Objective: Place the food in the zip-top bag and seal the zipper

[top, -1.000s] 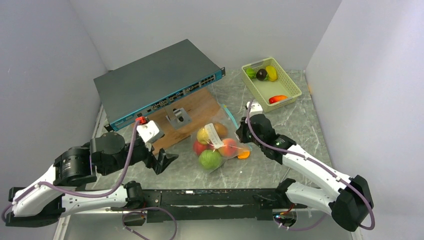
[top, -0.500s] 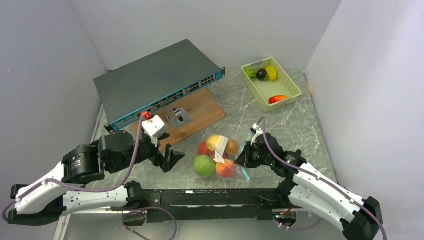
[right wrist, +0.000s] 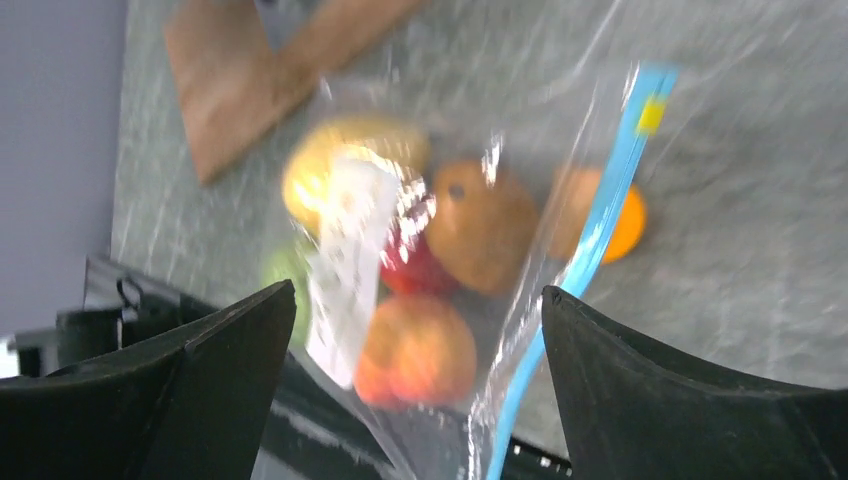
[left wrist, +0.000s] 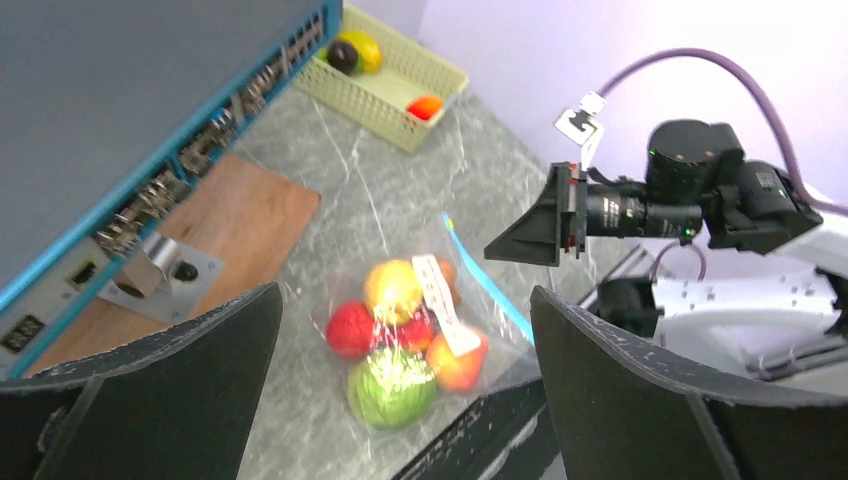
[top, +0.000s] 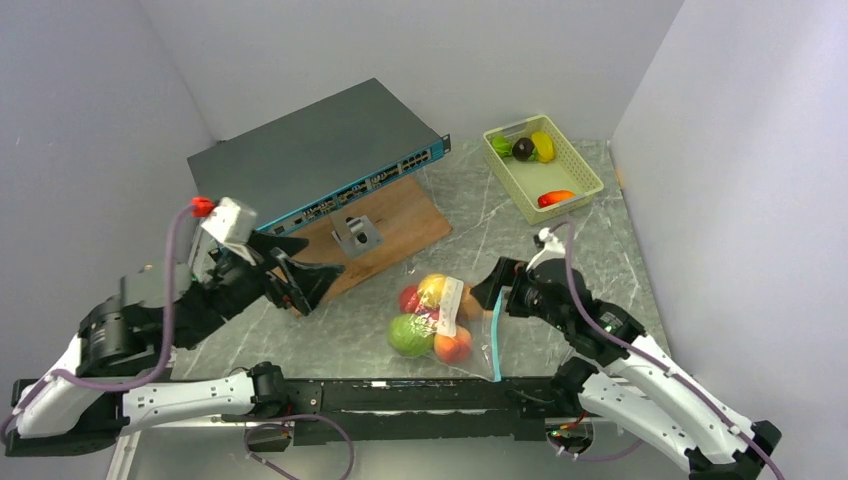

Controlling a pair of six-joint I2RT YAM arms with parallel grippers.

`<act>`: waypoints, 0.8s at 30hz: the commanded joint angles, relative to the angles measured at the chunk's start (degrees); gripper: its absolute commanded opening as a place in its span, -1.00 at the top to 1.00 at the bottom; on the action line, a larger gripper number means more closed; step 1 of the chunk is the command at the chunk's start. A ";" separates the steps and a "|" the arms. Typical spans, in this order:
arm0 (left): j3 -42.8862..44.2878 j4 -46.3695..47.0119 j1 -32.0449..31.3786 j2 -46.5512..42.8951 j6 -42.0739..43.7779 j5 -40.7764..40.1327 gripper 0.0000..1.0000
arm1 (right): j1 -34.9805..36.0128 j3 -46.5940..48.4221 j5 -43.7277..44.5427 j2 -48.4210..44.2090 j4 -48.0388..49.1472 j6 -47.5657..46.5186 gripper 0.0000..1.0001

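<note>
The zip-top bag (top: 440,318) lies flat near the table's front edge, holding the food: a green cabbage (top: 408,335), a lemon (top: 432,289), a red apple (top: 409,298) and a peach (top: 452,346). Its teal zipper (top: 494,340) runs along the right side. My right gripper (top: 492,285) hangs open just right of the bag, over the zipper (right wrist: 600,220), with nothing between its fingers. In the right wrist view an orange piece (right wrist: 628,226) sits at the zipper line; I cannot tell if it is inside. My left gripper (top: 308,270) is raised over the wooden board, open and empty, looking down at the bag (left wrist: 400,340).
A grey network switch (top: 310,165) fills the back left, with a wooden board (top: 395,222) and a metal bracket (top: 356,236) in front of it. A pale green basket (top: 560,180) at the back right holds several toy foods. A black rail (top: 400,395) runs along the front edge.
The right gripper pulled the bag toward the front edge, then opened and let it go, backing off slightly. The left arm lifted up and away from the table, staying open.
</note>
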 commanded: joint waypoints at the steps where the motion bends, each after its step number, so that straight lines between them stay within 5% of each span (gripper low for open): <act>1: 2.84 6.73 -0.08 -2.37 2.00 -5.99 -0.99 | 0.12 10.79 16.04 -0.34 -3.08 -7.00 -0.91; 11: 10.84 13.85 -0.03 -2.59 16.89 -5.42 -0.99 | 0.09 27.54 33.73 1.11 -0.92 -24.97 -0.99; 24: 10.32 22.98 -0.08 -8.26 27.69 -4.88 -0.99 | 0.09 31.26 32.93 -4.71 13.87 -37.56 -0.99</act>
